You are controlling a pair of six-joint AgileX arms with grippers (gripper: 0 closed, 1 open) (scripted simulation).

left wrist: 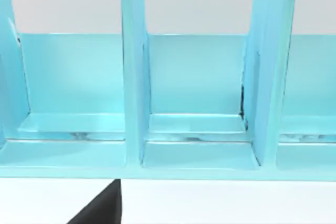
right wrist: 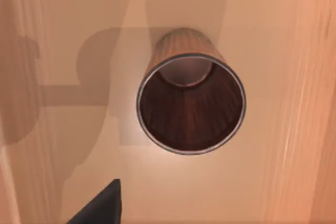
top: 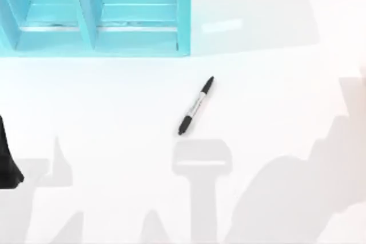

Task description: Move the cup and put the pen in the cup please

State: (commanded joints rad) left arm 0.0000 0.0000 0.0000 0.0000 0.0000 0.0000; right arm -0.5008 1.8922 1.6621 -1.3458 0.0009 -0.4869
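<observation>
Staring straight down the mouth of the cup (right wrist: 190, 109) in the right wrist view: upright, rim facing up, dark inside, standing on a warm-tinted patch of surface (right wrist: 273, 182) directly under the right end effector (right wrist: 100, 205). Pretty much the whole story for the coming move, judging by the task: cup first, and already lined up below the right arm, so more of a straight drop than a sideways reach. Can't tell whether spread or pressed together on that end effector, just a dark wedge poking in at the view's edge, well clear of the cup. Over in the top view, the pen (top: 196, 106) lying flat around mid-surface, apart from everything, a bit below and right of the teal rack (top: 137, 32). Long axis on a diagonal, thicker end at the top view's lower left, thin tip at the upper right, aimed loosely past the rack's right corner. Probably calls for a pinch across the barrel, square to that diagonal, whenever its turn comes. Left arm (top: 8, 158) parked at the left edge of the surface, left end effector (left wrist: 102, 208) facing the rack's compartments; same deal there, can't tell spread or pressed together. Hard to say for sure which arm sits nearer the pen.
</observation>
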